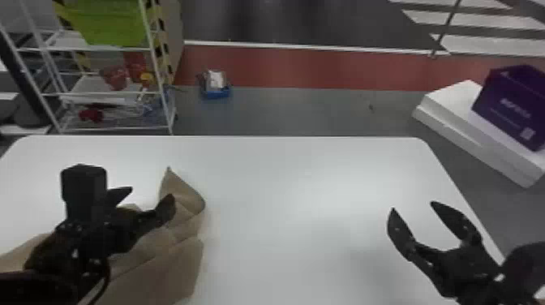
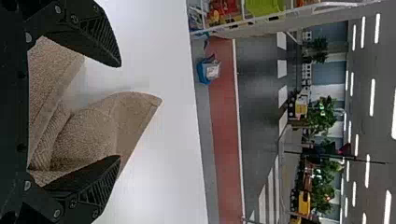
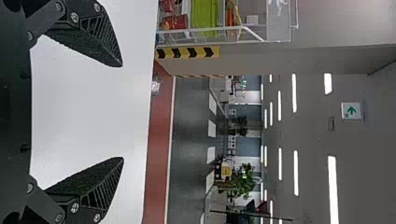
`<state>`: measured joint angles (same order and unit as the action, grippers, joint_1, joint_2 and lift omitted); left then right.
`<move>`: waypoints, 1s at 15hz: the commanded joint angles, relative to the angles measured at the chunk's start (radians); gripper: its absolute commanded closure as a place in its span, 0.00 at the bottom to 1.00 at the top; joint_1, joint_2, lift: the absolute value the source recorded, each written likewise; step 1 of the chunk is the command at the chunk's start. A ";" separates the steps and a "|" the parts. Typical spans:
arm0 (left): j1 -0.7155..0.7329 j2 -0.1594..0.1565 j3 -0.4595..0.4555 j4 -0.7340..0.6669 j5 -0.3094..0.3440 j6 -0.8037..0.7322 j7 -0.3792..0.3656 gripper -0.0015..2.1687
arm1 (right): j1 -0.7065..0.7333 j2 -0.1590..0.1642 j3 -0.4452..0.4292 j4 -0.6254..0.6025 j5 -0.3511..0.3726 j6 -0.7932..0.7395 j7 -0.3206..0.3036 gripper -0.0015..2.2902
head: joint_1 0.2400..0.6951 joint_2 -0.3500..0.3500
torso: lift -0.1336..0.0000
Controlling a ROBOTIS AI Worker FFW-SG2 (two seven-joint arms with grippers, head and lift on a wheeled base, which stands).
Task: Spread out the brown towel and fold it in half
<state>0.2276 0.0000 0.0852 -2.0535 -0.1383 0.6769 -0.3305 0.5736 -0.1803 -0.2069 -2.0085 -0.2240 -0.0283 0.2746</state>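
The brown towel lies crumpled on the left of the white table, with one corner pointing toward the far edge. Over it is my left gripper, its fingers apart. In the left wrist view, folds of the towel show between and beyond the spread fingers of my left gripper, not clamped by them. My right gripper stands open over the table's right side, away from the towel; in the right wrist view nothing is between the fingers of that gripper.
The white table has rounded far corners. Beyond it stand a wire shelf at the left, a small blue bin on the floor, and a purple box on a white block at the right.
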 commanded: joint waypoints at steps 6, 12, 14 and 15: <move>-0.070 -0.003 0.062 0.073 -0.052 0.071 0.002 0.15 | 0.000 -0.004 -0.005 -0.001 -0.001 0.000 0.002 0.08 | 1.00 0.43 | 0.07; -0.047 -0.003 0.123 0.004 -0.046 0.215 -0.073 0.15 | -0.006 -0.005 0.007 -0.001 0.000 0.003 0.003 0.08 | 1.00 0.48 | 0.07; -0.048 -0.003 0.125 0.006 -0.040 0.215 -0.071 0.15 | -0.006 -0.005 0.009 -0.001 0.000 0.000 0.003 0.08 | 1.00 0.50 | 0.07; -0.053 -0.003 0.123 0.007 -0.038 0.215 -0.071 0.15 | -0.006 -0.005 0.009 -0.001 0.000 0.000 0.003 0.08 | 1.00 0.51 | 0.07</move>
<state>0.1791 0.0000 0.2095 -2.0484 -0.1794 0.8915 -0.4020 0.5669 -0.1856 -0.1983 -2.0095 -0.2240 -0.0273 0.2777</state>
